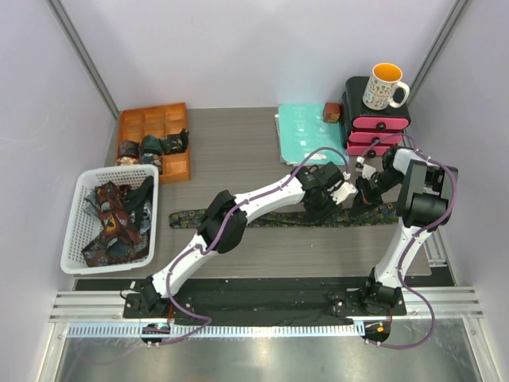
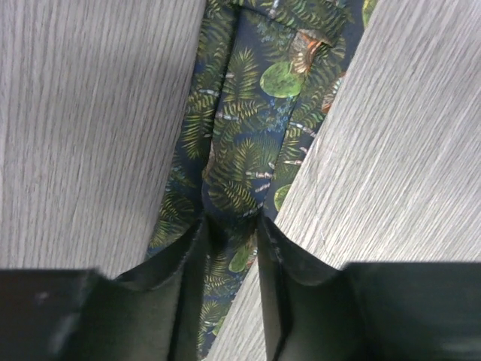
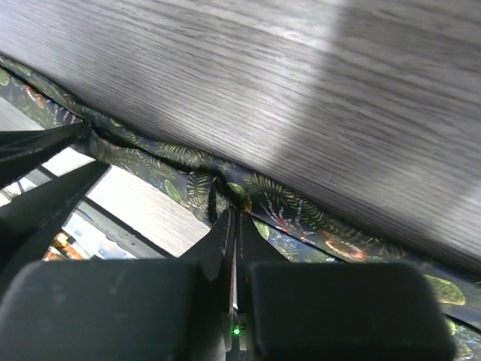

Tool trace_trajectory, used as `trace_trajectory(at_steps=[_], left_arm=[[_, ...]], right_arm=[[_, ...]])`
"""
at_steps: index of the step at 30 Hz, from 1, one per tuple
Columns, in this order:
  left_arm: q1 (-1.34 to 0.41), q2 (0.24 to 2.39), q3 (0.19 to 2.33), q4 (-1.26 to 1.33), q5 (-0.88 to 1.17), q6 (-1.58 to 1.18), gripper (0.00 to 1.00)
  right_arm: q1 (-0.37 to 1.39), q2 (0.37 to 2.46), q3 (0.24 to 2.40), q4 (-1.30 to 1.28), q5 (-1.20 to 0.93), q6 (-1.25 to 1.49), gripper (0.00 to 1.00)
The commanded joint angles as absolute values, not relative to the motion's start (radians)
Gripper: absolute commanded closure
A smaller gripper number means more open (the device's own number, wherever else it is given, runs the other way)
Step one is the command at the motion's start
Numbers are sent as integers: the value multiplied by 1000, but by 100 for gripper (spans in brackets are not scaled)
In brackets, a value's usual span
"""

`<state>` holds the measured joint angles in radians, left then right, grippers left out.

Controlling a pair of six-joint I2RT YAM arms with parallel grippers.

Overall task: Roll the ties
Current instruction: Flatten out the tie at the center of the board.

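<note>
One tie (image 1: 188, 216), dark with a green leaf print, lies as a flat strip across the table. My left gripper (image 1: 332, 204) is down on it a little right of its middle. In the left wrist view the left gripper (image 2: 231, 222) is partly open around a raised fold of the tie (image 2: 242, 143). My right gripper (image 1: 367, 191) is just to the right of the left one. In the right wrist view the right gripper (image 3: 233, 213) is shut on the tie (image 3: 308, 214), its jaws almost touching. More ties fill the white basket (image 1: 79, 208), and several rolled ties (image 1: 159, 146) sit in the orange tray (image 1: 176, 165).
A teal folder (image 1: 306, 131) lies at the back. To its right is a pink drawer unit (image 1: 380, 127) with a mug (image 1: 384, 86) on top and a small brown block (image 1: 332, 111) beside it. Walls close in both sides.
</note>
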<state>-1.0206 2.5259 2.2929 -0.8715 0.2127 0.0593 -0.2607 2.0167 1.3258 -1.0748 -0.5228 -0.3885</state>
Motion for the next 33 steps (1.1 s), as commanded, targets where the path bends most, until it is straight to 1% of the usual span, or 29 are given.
trace_trajectory(at_steps=[1,3,4,6,7,10,12,13,16,22,25,33], left_arm=[[-1008,2507,2295,-876,248,67,56],[-988,2461,2280,-881,293,67,49],[-979,2438,2263,-868,304,61,43],[-960,2349,2192,-819,330,69,38],[-954,2314,2139,-805,342,86,33],[-939,2205,2032,-764,354,121,26],[-925,2169,1991,-767,348,158,23],[-917,2148,1956,-776,363,179,20],[-888,2119,1889,-788,374,265,15],[-813,2112,1823,-819,367,481,13],[-790,2108,1789,-833,327,556,13],[-736,2063,1668,-824,259,610,17]], right_arm=[[-255,2006,1344,-1108,-540,-396,99],[-256,2002,1351,-1114,-531,-399,99],[-256,1994,1354,-1114,-526,-400,99],[-258,1987,1361,-1114,-514,-400,99],[-258,1985,1364,-1114,-509,-400,99],[-267,1974,1377,-1114,-496,-394,99],[-276,1965,1390,-1115,-489,-393,99],[-278,1960,1394,-1117,-485,-393,99],[-287,1947,1404,-1117,-469,-390,99],[-325,1945,1431,-1137,-434,-405,99],[-340,1948,1454,-1163,-416,-429,99],[-351,1948,1473,-1209,-391,-482,99]])
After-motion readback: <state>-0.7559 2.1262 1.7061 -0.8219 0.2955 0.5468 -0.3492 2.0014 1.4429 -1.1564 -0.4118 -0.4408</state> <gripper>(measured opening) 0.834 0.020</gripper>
